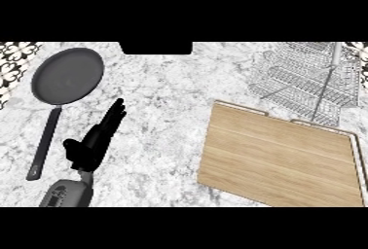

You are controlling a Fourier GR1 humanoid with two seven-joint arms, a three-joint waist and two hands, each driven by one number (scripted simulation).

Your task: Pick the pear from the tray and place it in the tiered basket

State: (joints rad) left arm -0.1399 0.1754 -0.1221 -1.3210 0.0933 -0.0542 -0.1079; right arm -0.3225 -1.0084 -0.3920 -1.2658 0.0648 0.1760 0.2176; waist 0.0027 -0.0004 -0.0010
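A wooden tray (280, 155) with a pale rim lies at the right of the marble counter, and its surface is bare. Behind it, at the far right, stands the wire tiered basket (305, 80) with a thin centre pole. No pear shows anywhere in the head view, neither on the tray nor through the basket's wires. My left hand (90, 148) rests at the lower left, fingers straight and pointing up, holding nothing. It is well to the left of the tray. My right hand is out of the picture.
A dark frying pan (68, 75) sits at the far left, its long handle (43, 146) running down just left of my left hand. A black block (155, 47) sits at the counter's far edge. Patterned wall tiles show at both upper corners.
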